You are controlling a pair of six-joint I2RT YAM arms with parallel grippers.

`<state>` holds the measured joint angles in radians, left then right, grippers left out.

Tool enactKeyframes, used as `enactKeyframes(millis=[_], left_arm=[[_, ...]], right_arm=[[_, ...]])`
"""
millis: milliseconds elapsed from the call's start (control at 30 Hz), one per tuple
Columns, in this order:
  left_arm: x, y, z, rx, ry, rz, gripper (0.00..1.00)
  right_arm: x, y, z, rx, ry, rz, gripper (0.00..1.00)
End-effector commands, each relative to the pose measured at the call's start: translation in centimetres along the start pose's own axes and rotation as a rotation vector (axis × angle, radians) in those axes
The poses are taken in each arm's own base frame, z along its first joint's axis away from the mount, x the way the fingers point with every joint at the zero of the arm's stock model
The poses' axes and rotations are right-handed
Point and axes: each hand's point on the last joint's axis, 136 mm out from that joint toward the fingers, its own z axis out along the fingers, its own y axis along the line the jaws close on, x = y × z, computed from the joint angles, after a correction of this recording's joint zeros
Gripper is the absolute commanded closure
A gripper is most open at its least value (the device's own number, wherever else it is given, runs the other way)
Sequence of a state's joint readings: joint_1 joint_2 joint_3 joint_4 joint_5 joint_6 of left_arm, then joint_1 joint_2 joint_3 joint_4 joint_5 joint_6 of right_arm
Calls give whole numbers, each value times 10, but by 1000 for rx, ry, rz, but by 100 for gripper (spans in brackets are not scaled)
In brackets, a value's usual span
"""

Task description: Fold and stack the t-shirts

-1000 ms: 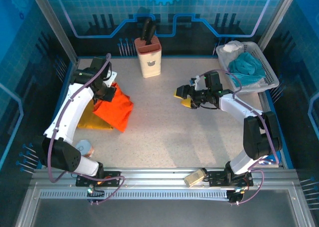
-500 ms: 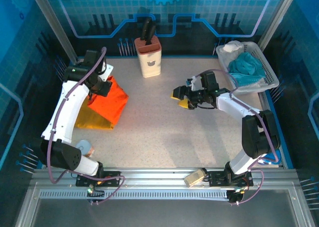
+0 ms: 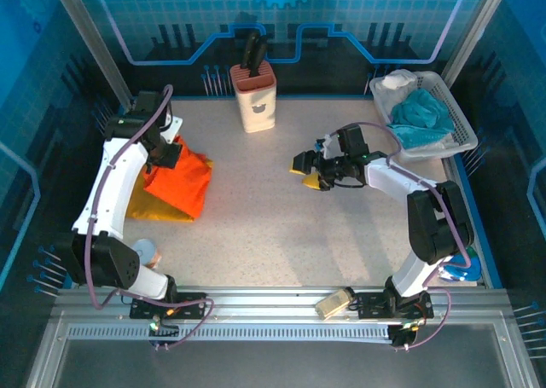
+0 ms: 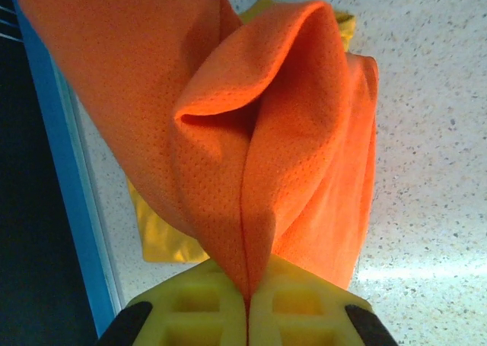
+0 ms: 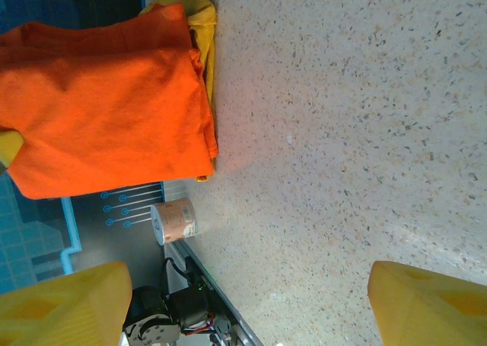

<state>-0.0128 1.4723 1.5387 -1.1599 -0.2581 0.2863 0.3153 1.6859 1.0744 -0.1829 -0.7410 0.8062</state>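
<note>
The orange t-shirt (image 3: 183,179) is folded and lies partly over the mustard yellow t-shirt (image 3: 145,205) at the table's left side. My left gripper (image 3: 166,155) is shut on a bunched edge of the orange shirt at its far end. In the left wrist view the orange fabric (image 4: 228,118) rises pinched from the closed gripper (image 4: 247,300), with the yellow shirt (image 4: 163,236) peeking out beneath. My right gripper (image 3: 309,170) hovers open over bare table at centre right, empty. Its wrist view looks across at the orange shirt (image 5: 106,125) and the yellow shirt (image 5: 202,26).
A knife block (image 3: 253,95) stands at the back centre. A white basket (image 3: 461,124) at the back right holds a teal cloth (image 3: 422,113) and a white cloth (image 3: 398,81). A small can (image 3: 145,251) lies near the left arm's base, and a tan object (image 3: 333,303) sits on the front rail.
My left gripper has pulled the orange shirt to the left and back, so it covers more of the yellow shirt. The right gripper has drifted slightly left, still open.
</note>
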Motion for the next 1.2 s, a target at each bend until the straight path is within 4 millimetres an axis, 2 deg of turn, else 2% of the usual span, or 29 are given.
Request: enactKeyframes(millis=[0,133,267,433,500,533,600,667,733,767,900,1067,1167], left_arm=[[3,6,18,-13,16,-48,100],[9,17,33,-37,45,-75,100],[11,35,38,-80,58,-116,100],[14,52,51,-125,60,-172,100],[19,66,60,-199,89,-199,97],[24,73,67,-230,118,-213,91],[33,87,79,-278,181,-248,70],[42,103,90,-316,255,-312,65],[46,118,92,-372,312,-369,44],[46,123,92,-388,324,-381,39],[37,123,85,-373,280,-414,32],[27,107,67,-301,159,-439,30],[22,92,58,-222,63,-471,29]], right_arm=[[-1,8,6,-14,19,-22,18],[5,8,15,-13,50,-26,18],[10,4,23,-8,71,-13,19],[14,9,26,-11,88,-28,19],[14,10,25,-10,87,-32,19],[14,11,25,-12,84,-34,19],[15,14,23,-21,77,-37,19],[16,18,20,-33,70,-46,19],[18,19,15,-32,69,-61,19],[20,19,13,-26,69,-74,19],[24,12,2,17,51,-99,18],[23,9,-3,52,42,-138,18],[16,4,-11,144,21,-202,15]])
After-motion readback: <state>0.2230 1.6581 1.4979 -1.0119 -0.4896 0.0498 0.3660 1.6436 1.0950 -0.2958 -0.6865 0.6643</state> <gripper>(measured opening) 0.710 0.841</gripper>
